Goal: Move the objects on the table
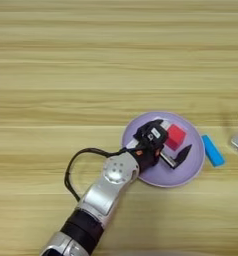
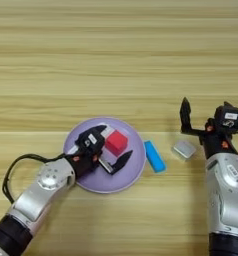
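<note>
- on the counter [image 2: 116,55], a round lilac plate [image 2: 81,186] sits toward the near side; every place below is given relative to this plate.
- over the plate, the left end effector [image 2: 113,150] reaches in from the plate's near-left side, its silver arm running off toward the bottom left corner with a black cable looped beside it.
- its two black fingers stand apart: one finger [image 2: 122,161] lies low over the plate's near-right part, the other is up by the plate's far edge.
- between those fingers, a red cube [image 2: 116,142] rests on the plate, right of the plate's centre; whether either finger touches the cube cannot be told.
- a white device [image 1: 162,121] peeks out at the plate's far edge, mostly hidden by the end effector.
- just right of the plate, off its rim, a blue bar [image 2: 154,156] lies on the counter, angled.
- further right of the plate, beyond the bar, a grey block [image 2: 184,148] lies flat on the counter.
- the right end effector [image 2: 203,120] is well right of the plate, just behind the block, fingers spread wide and holding nothing; one finger [image 2: 185,112] points away from the robot.
</note>
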{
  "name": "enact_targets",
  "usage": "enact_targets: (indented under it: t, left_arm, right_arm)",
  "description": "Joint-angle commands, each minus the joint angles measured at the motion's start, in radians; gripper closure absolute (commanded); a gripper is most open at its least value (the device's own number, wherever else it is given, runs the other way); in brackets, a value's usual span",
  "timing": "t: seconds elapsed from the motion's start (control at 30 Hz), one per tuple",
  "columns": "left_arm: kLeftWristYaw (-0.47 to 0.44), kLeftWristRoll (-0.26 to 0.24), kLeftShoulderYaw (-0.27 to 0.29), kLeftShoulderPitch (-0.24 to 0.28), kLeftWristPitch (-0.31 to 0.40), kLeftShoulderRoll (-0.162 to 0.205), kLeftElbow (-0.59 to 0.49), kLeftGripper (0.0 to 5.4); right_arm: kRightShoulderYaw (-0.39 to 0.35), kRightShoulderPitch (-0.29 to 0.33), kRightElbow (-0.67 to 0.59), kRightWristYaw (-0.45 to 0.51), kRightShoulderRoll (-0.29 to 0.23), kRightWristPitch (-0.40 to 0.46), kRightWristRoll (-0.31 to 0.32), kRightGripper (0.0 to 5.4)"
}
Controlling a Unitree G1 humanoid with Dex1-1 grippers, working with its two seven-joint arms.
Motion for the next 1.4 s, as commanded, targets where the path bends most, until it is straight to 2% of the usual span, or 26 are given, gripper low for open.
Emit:
enact_targets:
  t: [0.03, 0.43, 0.8, 1.4]
  left_arm:
    - [0.012, 0.035, -0.017, -0.017, -0.018, -0.041, 0.042, 0.01]
    - [0.021, 0.049, -0.009, -0.034, -0.055, -0.050, 0.112, 0.01]
    - [0.026, 0.046, -0.005, -0.038, -0.068, -0.052, 0.126, 0.01]
    - [0.024, 0.037, -0.001, -0.040, -0.073, -0.053, 0.131, 1.79]
  right_arm:
    - [0.002, -0.001, -0.014, -0.004, 0.000, 0.006, 0.001, 0.00]
    - [0.003, 0.001, -0.019, -0.005, 0.001, 0.008, 0.002, 0.00]
    - [0.002, 0.002, -0.019, -0.004, 0.000, 0.008, 0.003, 0.00]
    - [0.002, 0.000, -0.020, -0.004, -0.001, 0.009, 0.003, 0.00]
